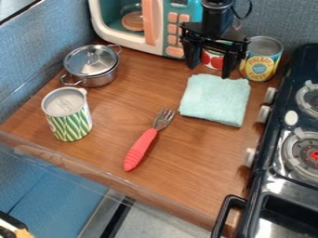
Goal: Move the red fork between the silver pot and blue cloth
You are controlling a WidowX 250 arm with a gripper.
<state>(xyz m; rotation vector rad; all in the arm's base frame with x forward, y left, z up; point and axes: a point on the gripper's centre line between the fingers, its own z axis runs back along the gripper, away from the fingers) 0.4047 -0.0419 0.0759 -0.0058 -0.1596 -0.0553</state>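
Red fork centre stage, gripper wide open up top

And here's the red fork (141, 148), lying at a slant just below the middle of the frame, 1 piece of cutlery in 2 materials: a chunky coral-red handle, rounded at its butt and ringed with ridges, running up and right into a shiny metal head, tines near the lower-left corner of the blue cloth (215, 99). That cloth is pale aqua, fuzzy, folded into a soft square, right of centre.

Over to the upper left, the silver pot (92, 64): round, polished, lidded, a knob on top and 2 looped wire handles. Below it stands a can (69, 116) with green-and-white zigzags and a dull metal top.

Up at the upper right, the black gripper (210, 72) hangs with its 2 jaws well apart, nothing clamped, a red-labelled can (212, 61) visible between them. Just right, a yellow-labelled can (261, 59), ribbed metal at the rim. All this on warm wood-grain counter (102, 148), the glossy black stove (273, 179) along the right edge.
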